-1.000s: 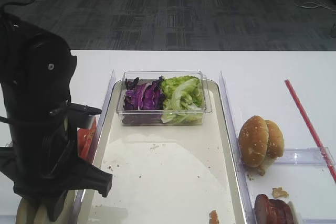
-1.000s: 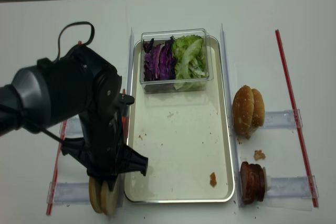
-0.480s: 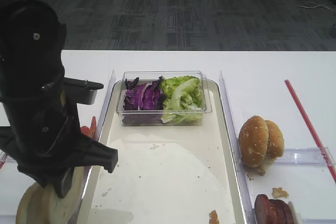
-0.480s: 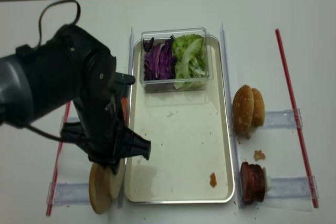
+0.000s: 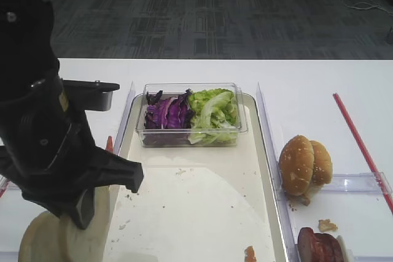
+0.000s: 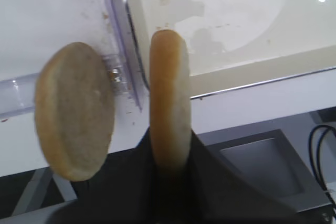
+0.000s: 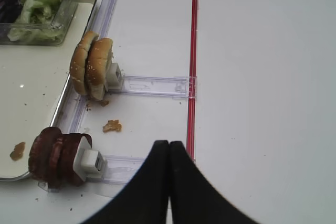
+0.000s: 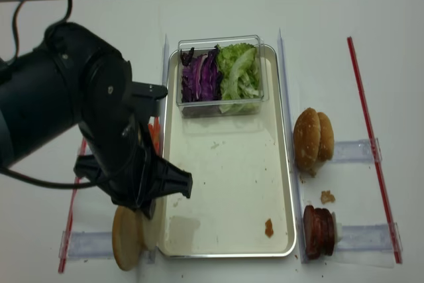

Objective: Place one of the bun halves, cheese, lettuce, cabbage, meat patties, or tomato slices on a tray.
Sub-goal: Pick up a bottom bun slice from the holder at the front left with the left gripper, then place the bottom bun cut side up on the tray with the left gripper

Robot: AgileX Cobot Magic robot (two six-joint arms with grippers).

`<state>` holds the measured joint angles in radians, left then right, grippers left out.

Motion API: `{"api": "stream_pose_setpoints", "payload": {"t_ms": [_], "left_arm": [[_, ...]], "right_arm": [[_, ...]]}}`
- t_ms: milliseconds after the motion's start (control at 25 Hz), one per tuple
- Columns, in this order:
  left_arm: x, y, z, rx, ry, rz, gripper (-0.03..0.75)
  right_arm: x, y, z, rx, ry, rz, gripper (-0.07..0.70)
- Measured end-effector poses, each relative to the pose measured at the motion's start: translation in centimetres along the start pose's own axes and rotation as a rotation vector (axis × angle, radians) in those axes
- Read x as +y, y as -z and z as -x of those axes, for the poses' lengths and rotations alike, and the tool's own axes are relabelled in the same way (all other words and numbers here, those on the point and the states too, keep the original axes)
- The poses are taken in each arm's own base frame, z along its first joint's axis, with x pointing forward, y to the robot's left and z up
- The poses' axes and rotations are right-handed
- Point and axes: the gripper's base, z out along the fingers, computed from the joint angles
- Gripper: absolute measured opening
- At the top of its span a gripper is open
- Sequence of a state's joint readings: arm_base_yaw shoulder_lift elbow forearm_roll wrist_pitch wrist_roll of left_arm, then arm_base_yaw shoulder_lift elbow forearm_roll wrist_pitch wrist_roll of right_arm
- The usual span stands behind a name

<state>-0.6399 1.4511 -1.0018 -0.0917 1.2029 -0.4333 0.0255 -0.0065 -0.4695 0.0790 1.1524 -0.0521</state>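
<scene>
Pale-tan bread is sitting clamped on edge between the jaws of the left gripper (image 6: 169, 156): one of the bun halves (image 6: 169, 98) is being gripped there, hanging just over the near left rim of the tray (image 8: 286, 164). A second bun half (image 6: 74, 109) is standing upright just beside it on the white surface (image 8: 371, 51), leaning against a clear plastic rail (image 6: 119, 35). In the overhead view the left arm's black bulk is hiding most of the held bun. The tray's cream floor is carrying a clear plastic box (image 5: 245, 118) at its far end, holding purple cabbage (image 5: 169, 115) on the left and green lettuce (image 5: 213, 111) on the right. Right of the tray, sesame-seeded buns (image 8: 313, 140) are standing on edge, with the meat patties (image 8: 319, 231) nearer the front. The right gripper (image 7: 168, 150) is hovering over the surface beside a red strip (image 7: 192, 72), its jaws pressed together and holding nothing.
</scene>
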Motion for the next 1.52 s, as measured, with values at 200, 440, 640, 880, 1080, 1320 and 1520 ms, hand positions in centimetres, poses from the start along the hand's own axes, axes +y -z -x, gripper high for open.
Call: {"api": "stream_pose_setpoints", "payload": {"t_ms": [200,440,640,880,1080,1320,1520], "left_arm": [[-0.3,0.2,0.6,-0.022,-0.014,-0.125,0.062],[0.3,0.6,1.6,-0.031,-0.034,-0.308,0.061],[0.0,-0.3,2.4,-0.029,-0.072,-0.481,0.061],[0.0,-2.9,2.9,-0.042,-0.081,-0.648,0.061],[-0.2,-4.9,3.5,-0.070,-0.084,-0.738,0.060],[-0.2,-7.4,4.6,-0.097,-0.043,-0.749,0.060],[-0.3,-8.8,5.4,-0.105,-0.003,-0.751,0.060]], "right_arm": [[0.0,0.0,0.0,0.000,0.000,0.000,0.231],[0.0,0.0,0.0,0.000,0.000,0.000,0.231],[0.0,0.0,0.0,0.000,0.000,0.000,0.231],[0.0,0.0,0.0,0.000,0.000,0.000,0.231],[0.0,0.0,0.0,0.000,0.000,0.000,0.231],[0.0,0.0,0.0,0.000,0.000,0.000,0.231],[0.0,0.0,0.0,0.000,0.000,0.000,0.231]]}}
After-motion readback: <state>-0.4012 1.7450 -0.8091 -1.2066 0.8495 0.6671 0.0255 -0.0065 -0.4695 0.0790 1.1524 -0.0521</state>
